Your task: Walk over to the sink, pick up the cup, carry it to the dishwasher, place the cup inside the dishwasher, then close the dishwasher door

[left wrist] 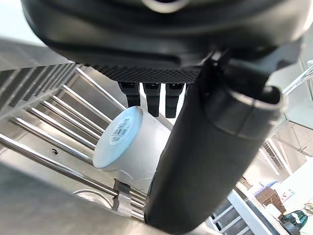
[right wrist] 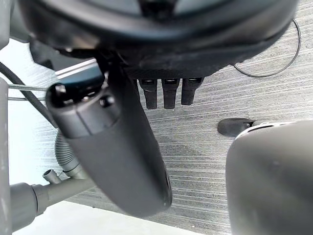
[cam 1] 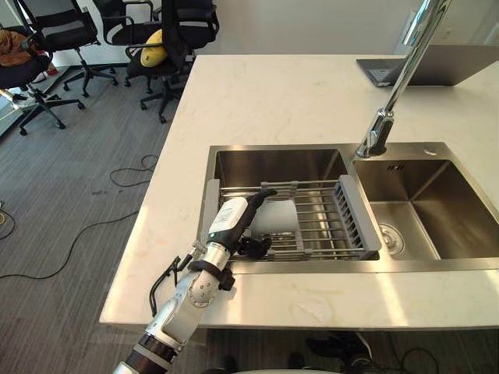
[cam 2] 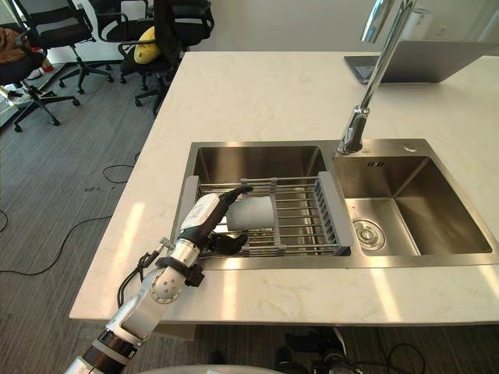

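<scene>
1. My left hand (cam 1: pixel 234 218) reaches from the table's front edge into the left basin of the sink (cam 1: pixel 425 266).
2. Its fingers (left wrist: pixel 152 95) are stretched out straight above the cup (cam 1: pixel 274 218), and the thumb sits lower, beside the cup. The hand is released, not clenched round anything.
3. I cannot tell whether the fingertips touch the cup.
4. The cup is white and lies on its side on the wire rack (cam 1: pixel 323 226) that spans the left basin. Its labelled bottom faces my left wrist.
5. The rack's grey end piece stands against the divider between the two basins. The right basin has a drain (cam 1: pixel 392 238) in its floor.
6. The faucet (cam 1: pixel 394 86) rises behind the divider and leans toward the far right.
7. A laptop (cam 1: pixel 444 66) lies at the far right of the pale table (cam 1: pixel 273 101).
8. My right hand (right wrist: pixel 122 161) hangs over the grey floor (right wrist: pixel 254 98), fingers relaxed and holding nothing.
9. Office chairs (cam 1: pixel 168 31) stand on the floor beyond the table's far left corner.
</scene>
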You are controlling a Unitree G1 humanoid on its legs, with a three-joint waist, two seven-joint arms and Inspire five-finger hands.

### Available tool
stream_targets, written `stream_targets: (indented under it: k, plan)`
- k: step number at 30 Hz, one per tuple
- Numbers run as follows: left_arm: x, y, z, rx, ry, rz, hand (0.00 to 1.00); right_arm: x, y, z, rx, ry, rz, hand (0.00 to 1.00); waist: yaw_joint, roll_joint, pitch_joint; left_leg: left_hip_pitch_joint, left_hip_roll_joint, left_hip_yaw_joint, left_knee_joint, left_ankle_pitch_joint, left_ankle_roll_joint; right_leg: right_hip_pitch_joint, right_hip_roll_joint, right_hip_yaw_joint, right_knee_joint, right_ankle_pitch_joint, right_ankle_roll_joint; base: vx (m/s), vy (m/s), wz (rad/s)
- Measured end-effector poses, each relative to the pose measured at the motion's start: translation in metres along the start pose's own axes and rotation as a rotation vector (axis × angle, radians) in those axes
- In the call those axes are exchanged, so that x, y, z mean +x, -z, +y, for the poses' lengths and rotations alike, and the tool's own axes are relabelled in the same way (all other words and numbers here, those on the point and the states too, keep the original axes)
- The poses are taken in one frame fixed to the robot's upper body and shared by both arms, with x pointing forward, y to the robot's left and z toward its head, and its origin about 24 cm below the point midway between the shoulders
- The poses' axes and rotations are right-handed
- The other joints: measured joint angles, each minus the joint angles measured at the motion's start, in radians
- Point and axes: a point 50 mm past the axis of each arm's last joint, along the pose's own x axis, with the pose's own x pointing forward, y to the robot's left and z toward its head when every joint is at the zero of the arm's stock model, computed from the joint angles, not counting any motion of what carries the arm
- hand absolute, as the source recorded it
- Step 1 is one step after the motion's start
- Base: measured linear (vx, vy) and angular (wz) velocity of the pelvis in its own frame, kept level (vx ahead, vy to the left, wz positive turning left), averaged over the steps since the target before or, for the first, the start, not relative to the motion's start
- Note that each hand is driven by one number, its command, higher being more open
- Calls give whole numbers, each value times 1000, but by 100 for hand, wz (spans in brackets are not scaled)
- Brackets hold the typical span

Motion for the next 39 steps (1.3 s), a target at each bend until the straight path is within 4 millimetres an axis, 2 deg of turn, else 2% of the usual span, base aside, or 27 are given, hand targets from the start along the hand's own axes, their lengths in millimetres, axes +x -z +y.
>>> stream_targets:
  k: [20, 27, 33, 38, 39]
  plan:
    - [8, -5, 0, 15, -37, -5, 90, 0, 2, -1, 1, 13, 14, 90, -7, 0, 0, 5, 0, 13, -5, 0, 0, 3, 0, 13, -14, 11, 0, 0, 0, -1]
    - [13, 1, -3, 58, -24, 29, 90, 0, 2, -1, 10, 19, 14, 90, -15, -1, 0, 16, 0, 42, -15, 0, 0, -6, 1, 41, -14, 16, 3, -13, 1, -12]
    - [14, 6, 2, 69, -50, 60, 90, -1, 6, -2, 28, 28, 24, 90, -36, -1, 1, 24, 0, 59, -22, -1, 0, -10, 1, 59, -15, 18, 5, -24, 1, -9]
    - [15, 9, 6, 54, -89, 95, 90, -2, 11, -5, 56, 45, 51, 90, -40, -1, 1, 26, 3, 81, -24, -3, -4, -20, 4, 80, -16, 22, 5, -25, -7, -13]
    - [15, 11, 8, 52, -101, 105, 30, -2, 12, -5, 56, 45, 53, 90, -43, -1, 1, 26, 4, 88, -24, -4, -5, -23, 5, 86, -16, 24, 5, -23, -9, -13]
